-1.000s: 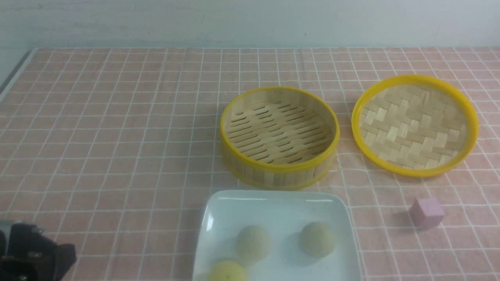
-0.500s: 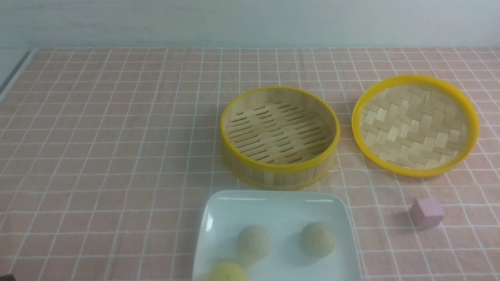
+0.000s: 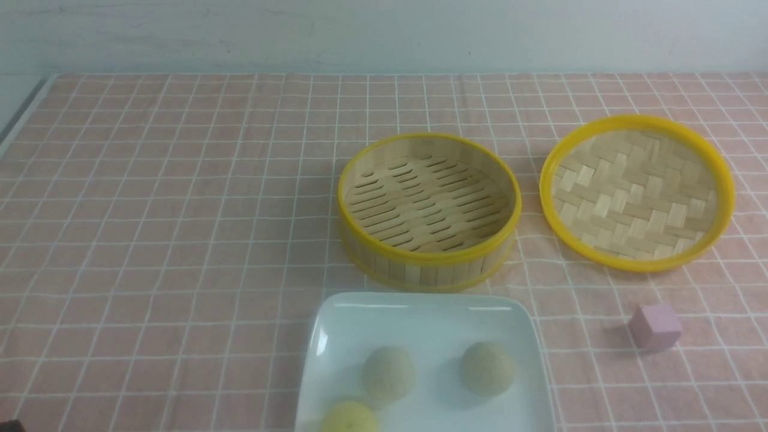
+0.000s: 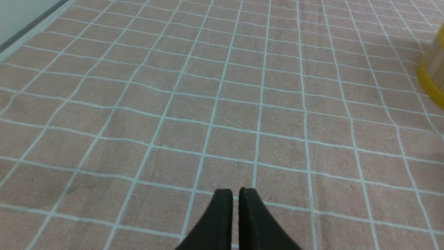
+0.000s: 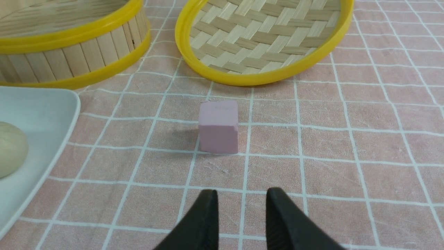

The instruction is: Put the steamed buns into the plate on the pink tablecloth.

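Note:
Two pale beige steamed buns [image 3: 389,372] [image 3: 487,368] lie in the white rounded-square plate [image 3: 420,315] at the front of the pink tablecloth [image 3: 180,210]. One bun [image 5: 10,149] and the plate's corner [image 5: 45,111] also show in the right wrist view. My left gripper [image 4: 236,191] is shut and empty, low over bare cloth left of the plate; in the front view only a dark speck shows in the bottom left corner. My right gripper [image 5: 241,192] is slightly open and empty, just short of the pink cube [image 5: 218,126]. It is out of the front view.
A yellowish ball [image 3: 350,418] lies at the plate's near edge. The empty slatted bamboo steamer basket [image 3: 429,210] stands behind the plate, with the woven lid [image 3: 636,192] to its right. The pink cube [image 3: 655,327] sits right of the plate.
My left gripper has drawn back out of the front view's bottom left corner. The buns, the plate and everything else have stayed put.

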Available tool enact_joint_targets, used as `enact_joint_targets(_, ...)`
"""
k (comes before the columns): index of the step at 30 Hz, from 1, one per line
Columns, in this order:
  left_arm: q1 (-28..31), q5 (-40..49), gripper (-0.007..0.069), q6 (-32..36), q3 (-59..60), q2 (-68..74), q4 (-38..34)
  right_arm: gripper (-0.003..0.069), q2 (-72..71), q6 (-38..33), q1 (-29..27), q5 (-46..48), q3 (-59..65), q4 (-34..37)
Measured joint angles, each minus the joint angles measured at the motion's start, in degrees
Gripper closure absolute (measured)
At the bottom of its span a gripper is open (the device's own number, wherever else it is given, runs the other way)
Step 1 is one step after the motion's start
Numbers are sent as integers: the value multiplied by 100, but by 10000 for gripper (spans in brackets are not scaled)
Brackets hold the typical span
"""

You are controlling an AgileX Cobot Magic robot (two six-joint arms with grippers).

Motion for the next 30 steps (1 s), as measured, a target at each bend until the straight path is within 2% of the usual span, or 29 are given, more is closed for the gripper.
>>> enact_joint_targets(30,0,0,552,0,0,0,11,450,0,0,0,0,0,-18)
